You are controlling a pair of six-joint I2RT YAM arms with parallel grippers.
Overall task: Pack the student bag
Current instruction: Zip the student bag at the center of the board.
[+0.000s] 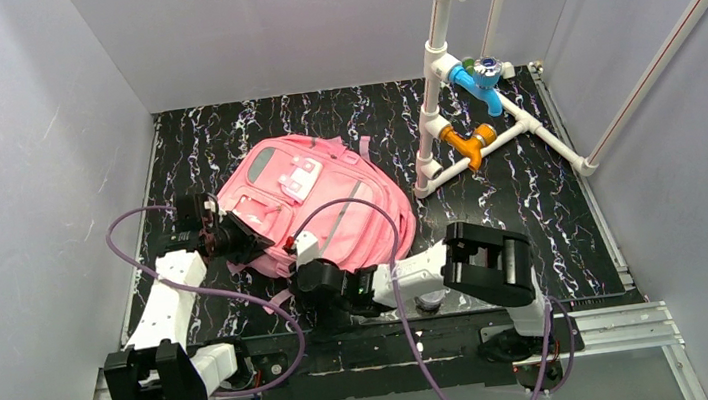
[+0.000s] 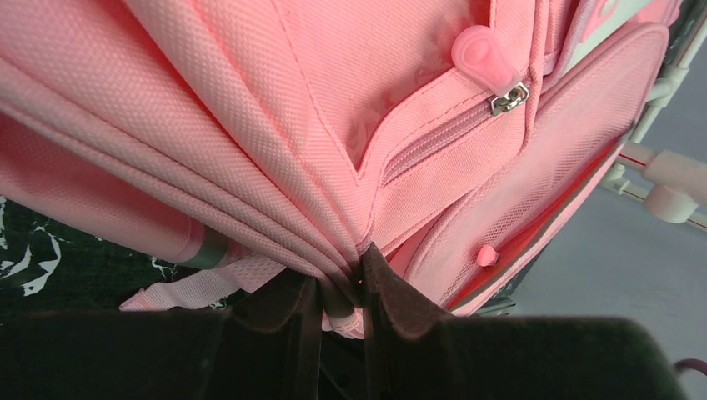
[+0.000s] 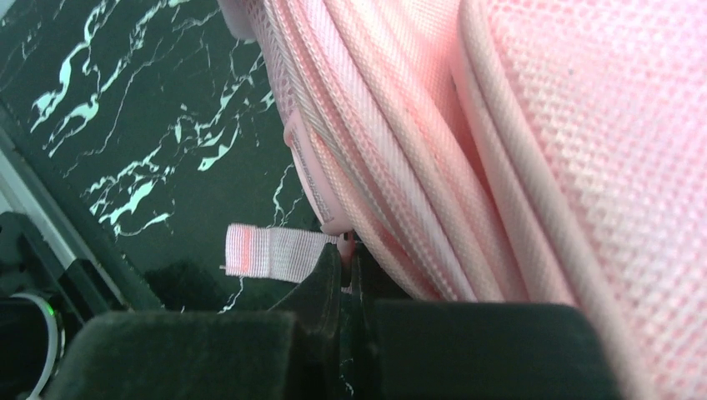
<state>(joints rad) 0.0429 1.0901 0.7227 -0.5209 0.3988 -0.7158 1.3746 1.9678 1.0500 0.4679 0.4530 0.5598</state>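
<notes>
Black marbled table [image 1: 551, 198], grey walls: the pink student bag [image 1: 330, 198] lies flat at centre, its length seemingly running roughly left to right. The left gripper [image 2: 340, 287] pinches a fold of side fabric, jaws narrow. The right gripper [image 3: 346, 250] is closed tight at the bag's near edge, its catch unclear. Bare tabletop shows to the right, short of the pipe frame [image 1: 442, 120].

student bag [image 1: 330, 203] | pink fabric bkpk, white patch, grey strips | flat, front up | ctr-left on table [image 1: 551, 198]
</notes>
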